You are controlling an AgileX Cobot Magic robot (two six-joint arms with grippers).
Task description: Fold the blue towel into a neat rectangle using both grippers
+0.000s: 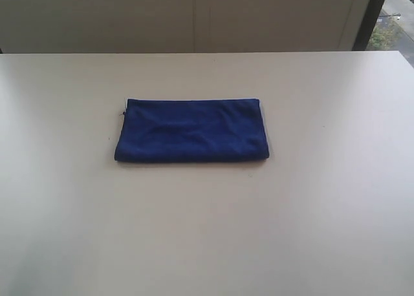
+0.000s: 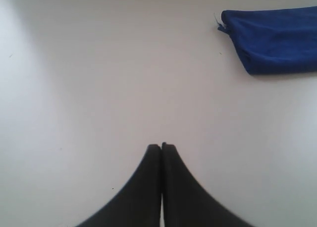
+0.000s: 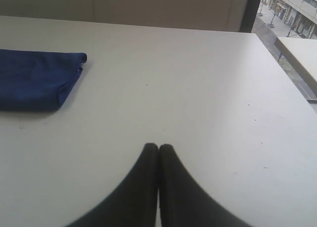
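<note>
The blue towel (image 1: 192, 130) lies folded into a flat rectangle on the white desk (image 1: 310, 231). It sits about midway between the desk's left and right edges and somewhat nearer its far edge than its near one, with its long sides parallel to the far edge. A short loose thread (image 2: 219, 26) sticks out at its far left corner. The left gripper (image 2: 161, 146) hangs over bare desk, its 2 black jaws pressed together on nothing, well apart from the towel. The right gripper (image 3: 158, 146) likewise has its 2 jaws pressed together, empty, well apart from the towel's right end.
</note>
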